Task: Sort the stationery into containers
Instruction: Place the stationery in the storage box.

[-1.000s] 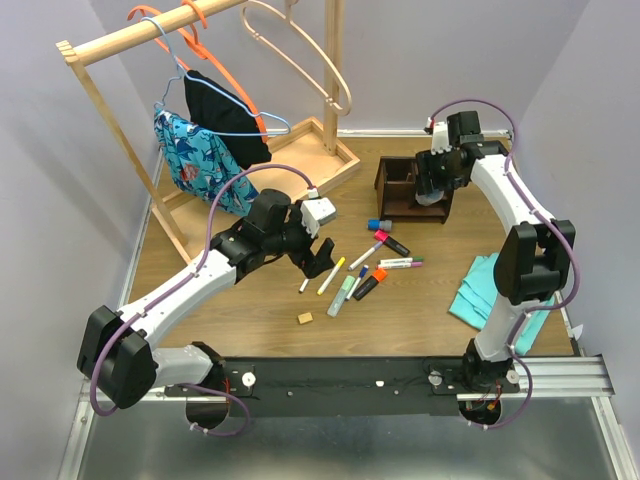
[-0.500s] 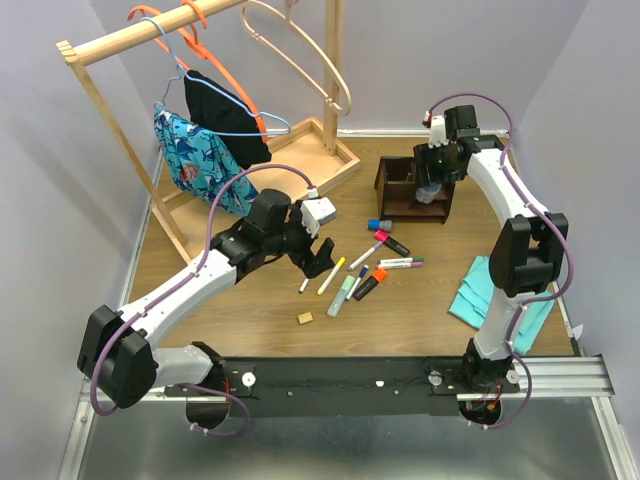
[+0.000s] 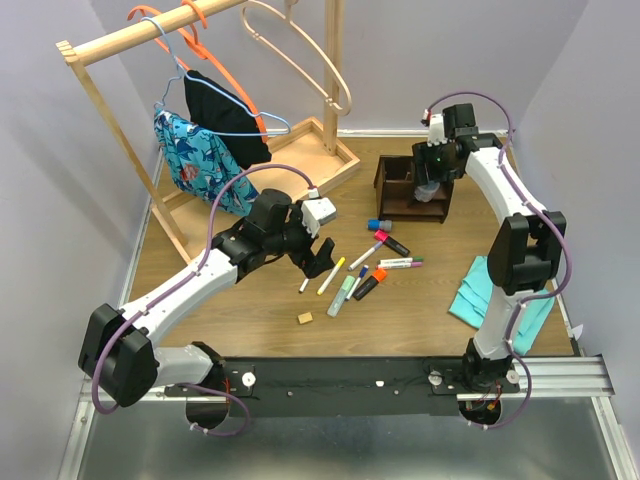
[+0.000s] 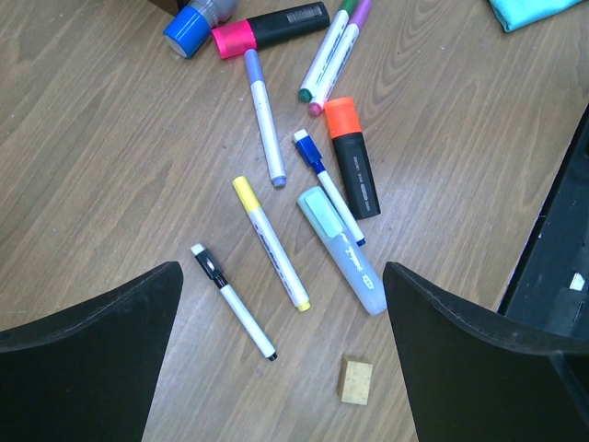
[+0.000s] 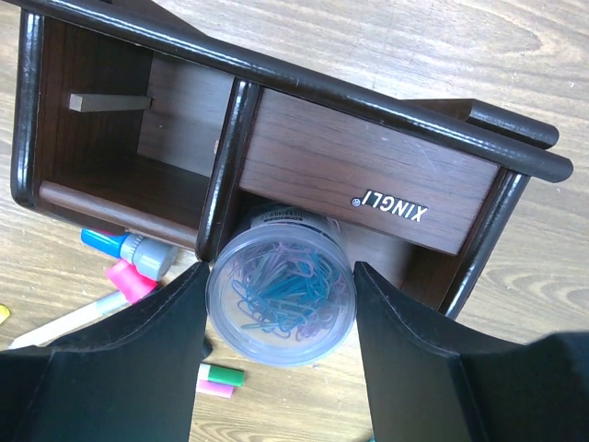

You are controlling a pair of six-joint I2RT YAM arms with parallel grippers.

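The stationery lies loose mid-table: a black-capped white pen (image 4: pixel 233 302), a yellow marker (image 4: pixel 270 242), a pale highlighter (image 4: pixel 340 250), a blue pen (image 4: pixel 329 187), an orange highlighter (image 4: pixel 352 168), a pink-and-black marker (image 4: pixel 270 26) and a tan eraser (image 4: pixel 355 380). My left gripper (image 4: pixel 281 272) is open and empty, hovering above them (image 3: pixel 320 258). My right gripper (image 5: pixel 281 304) is shut on a clear round cup of purple and blue clips (image 5: pixel 281 295). It holds the cup at the front compartment of the dark wooden organizer (image 5: pixel 368 175), which stands at the back right (image 3: pixel 395 190).
A folded teal cloth (image 3: pixel 490 290) lies at the right by the right arm. A pale wooden clothes rack with its base tray (image 3: pixel 320 160) and hanging garments fills the back left. A blue-capped grey item (image 5: pixel 129 249) lies just in front of the organizer.
My right gripper has carried the clip cup a little back and left, in against the organizer. The left arm and the loose stationery have not moved.
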